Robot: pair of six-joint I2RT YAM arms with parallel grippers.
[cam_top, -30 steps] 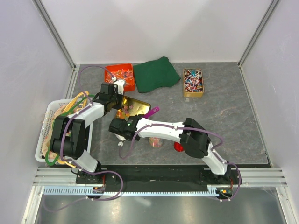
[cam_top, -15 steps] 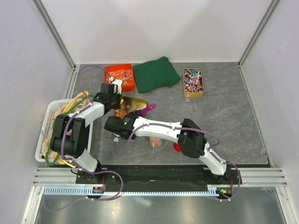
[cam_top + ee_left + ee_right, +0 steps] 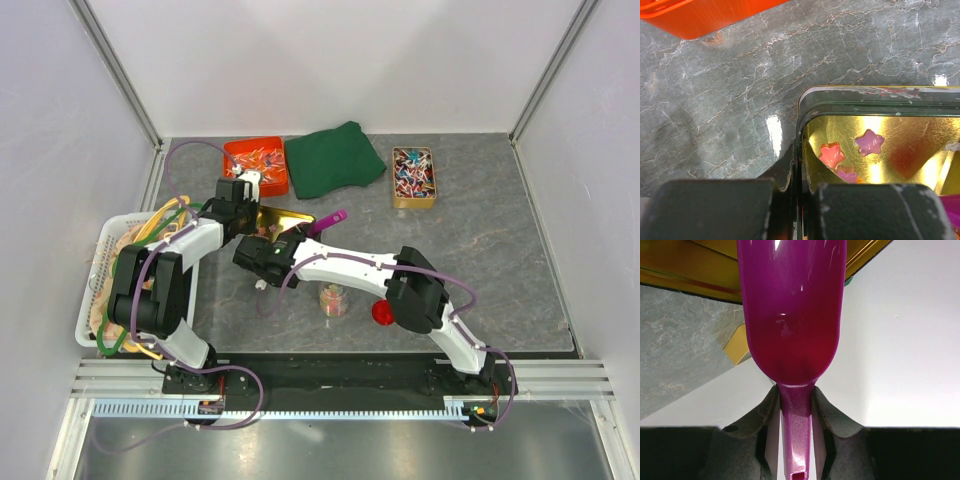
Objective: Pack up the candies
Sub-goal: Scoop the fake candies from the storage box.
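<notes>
The candies are small star-shaped gummies: a pink one [image 3: 832, 154] and a purple one [image 3: 869, 142] lie inside a gold tin [image 3: 880, 97]. My left gripper [image 3: 801, 200] is shut on the tin's left rim, and the tin [image 3: 288, 217] sits tilted. My right gripper [image 3: 796, 425] is shut on the handle of a purple scoop [image 3: 792, 315]. The scoop's bowl points up past the tin's edge [image 3: 690, 270]. From above, the scoop [image 3: 330, 220] sticks out at the tin's right end. A small clear jar [image 3: 333, 299] holding candies stands in front.
A red lid [image 3: 382, 313] lies right of the jar. At the back are an orange tray [image 3: 258, 162] of wrapped sweets, a green cloth [image 3: 338, 158] and a gold tin [image 3: 413, 176] of twist-wrapped sweets. A white basket [image 3: 100, 290] sits off the left edge.
My right gripper with the scoop swung left, then moved away from the jar up to the tin. The tin has tipped up, so less of its inside shows.
</notes>
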